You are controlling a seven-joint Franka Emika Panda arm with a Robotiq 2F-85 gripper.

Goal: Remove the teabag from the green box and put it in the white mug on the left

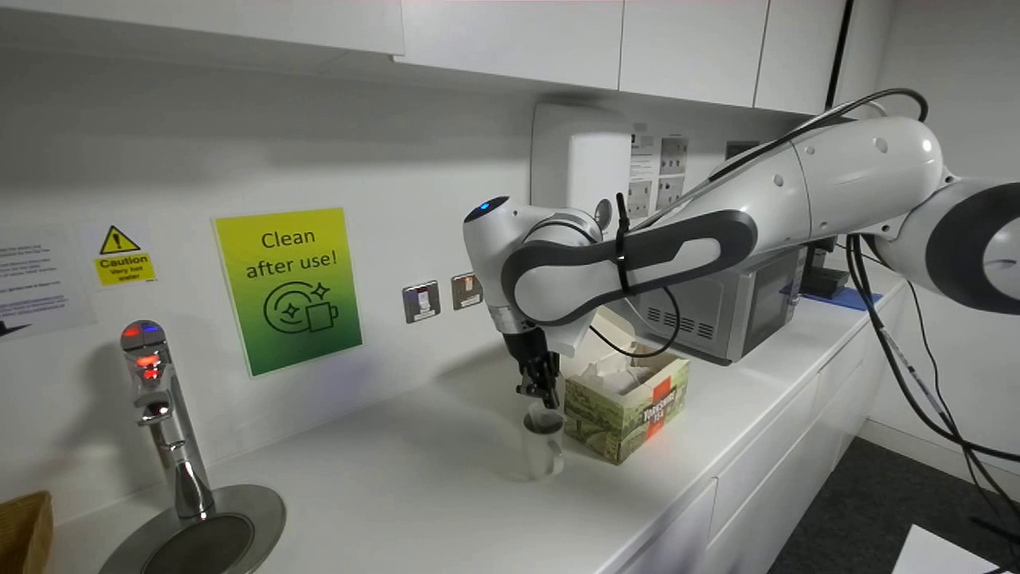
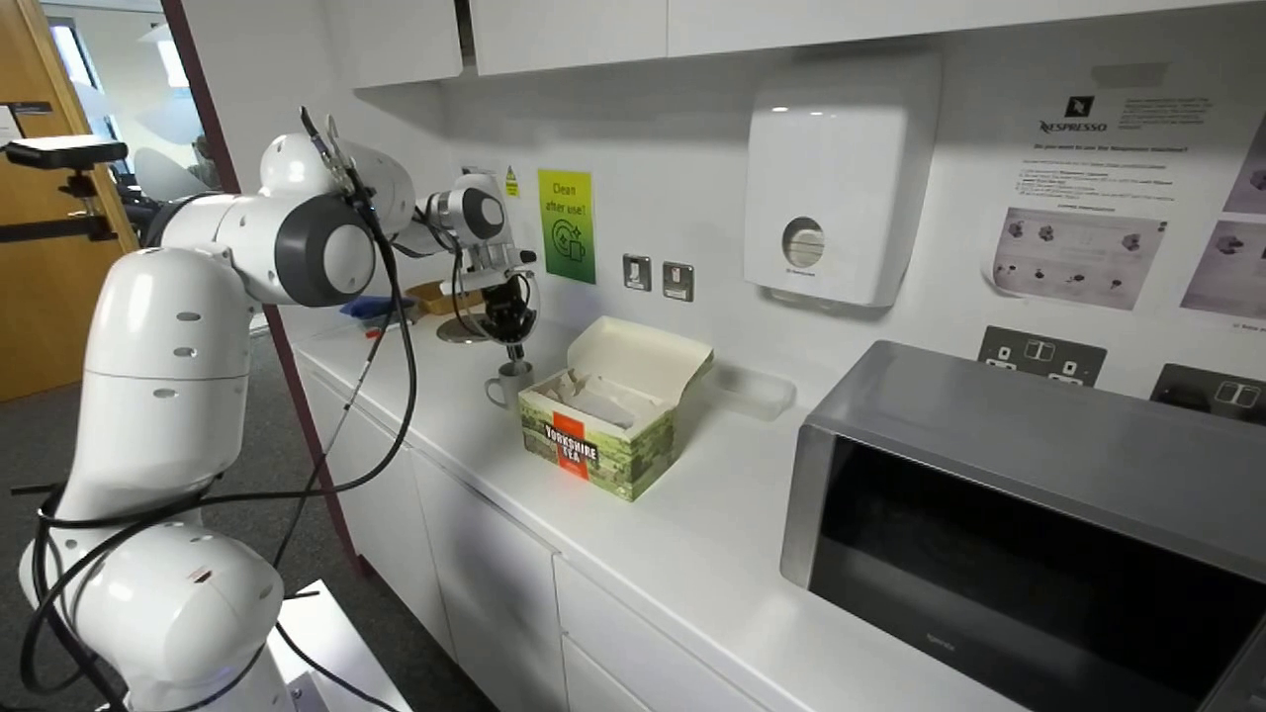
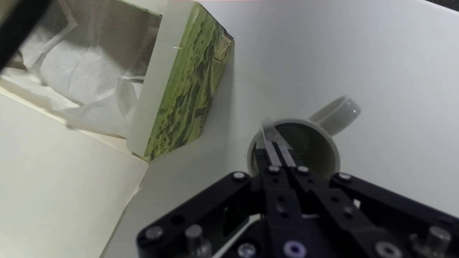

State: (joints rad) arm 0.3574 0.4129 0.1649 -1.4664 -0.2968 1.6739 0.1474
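Note:
The white mug stands upright on the counter in both exterior views (image 1: 543, 456) (image 2: 510, 382) and below the fingers in the wrist view (image 3: 312, 143). My gripper points down at the mug's mouth in both exterior views (image 1: 550, 401) (image 2: 515, 353). In the wrist view the gripper's fingers (image 3: 280, 154) are nearly together over the mug's opening, with a pale, thin teabag (image 3: 271, 133) at their tips. The teabag overlaps the mug's rim; its depth is hard to tell. The green box stands beside the mug, lid open, with white teabags inside (image 1: 625, 422) (image 2: 593, 450) (image 3: 186, 82).
A grey microwave (image 2: 989, 554) stands farther along the counter. A clear plastic tray (image 2: 752, 391) lies behind the box by the wall. A tap (image 1: 171, 430) with a round drain (image 1: 267, 510) and a wicker basket (image 1: 28, 530) stand at the counter's far end.

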